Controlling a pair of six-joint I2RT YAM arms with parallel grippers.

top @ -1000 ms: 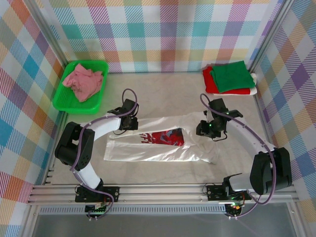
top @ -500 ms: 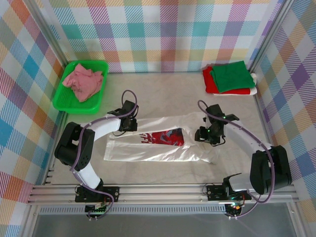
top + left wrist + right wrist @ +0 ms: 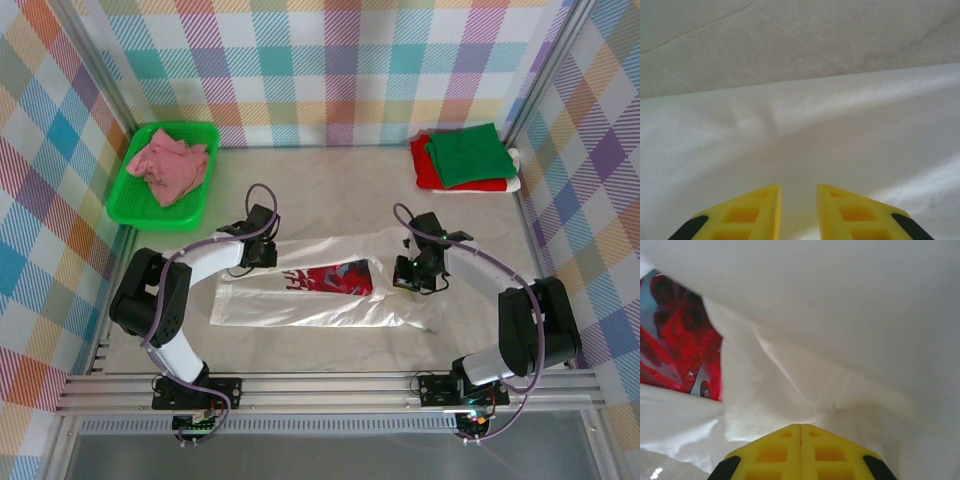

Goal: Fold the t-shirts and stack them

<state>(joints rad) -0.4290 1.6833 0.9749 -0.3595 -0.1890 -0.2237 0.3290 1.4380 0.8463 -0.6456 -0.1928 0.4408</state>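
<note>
the white shirt [image 3: 300, 305] lies flat in the middle of the table [image 3: 330, 185], stretched long from left to right, with its red and dark print near the center. the left gripper [image 3: 268, 252] is over the left part of this shirt, near its back edge; in the left wrist view its yellow fingers [image 3: 757, 202] stand a little apart over white cloth, and i cannot tell if cloth is held between them. the right gripper [image 3: 800, 426] is at the right part of the shirt, just right of the print; its jaws are pressed together, with the tips still above a bunched fold of white cloth. far left, a pink shirt [image 3: 168, 165] lies crumpled in the tray [image 3: 128, 205]. far right, a folded green shirt [image 3: 465, 153] lies on a red shirt [image 3: 424, 168].
</note>
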